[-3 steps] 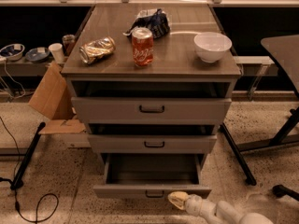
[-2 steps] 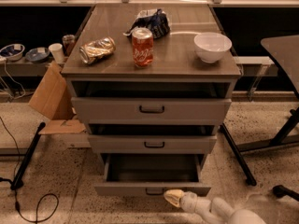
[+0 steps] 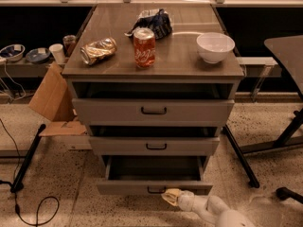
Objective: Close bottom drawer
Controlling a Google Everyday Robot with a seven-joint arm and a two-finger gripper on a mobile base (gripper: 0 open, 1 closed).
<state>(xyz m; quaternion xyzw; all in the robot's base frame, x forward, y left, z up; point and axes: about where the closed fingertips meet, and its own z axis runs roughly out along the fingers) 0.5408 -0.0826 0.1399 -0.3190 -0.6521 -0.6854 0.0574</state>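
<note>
Grey sheet metal, the bottom drawer (image 3: 124, 188) stands pulled out just above and left of my claw (image 3: 171, 196), which sits at the front panel right of the small dark handle (image 3: 156, 190); my claw is shut. I judge the drawer light and free-sliding, so a flat push near the panel's centre should serve, with no grip needed.

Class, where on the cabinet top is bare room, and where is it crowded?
Bare: brown cabinet top between upright red soda can and white bowl, plus its front strip. Crowded: around crushed gold can and dark snack bag. Gripper sits low, before the grey bottom drawer.
</note>
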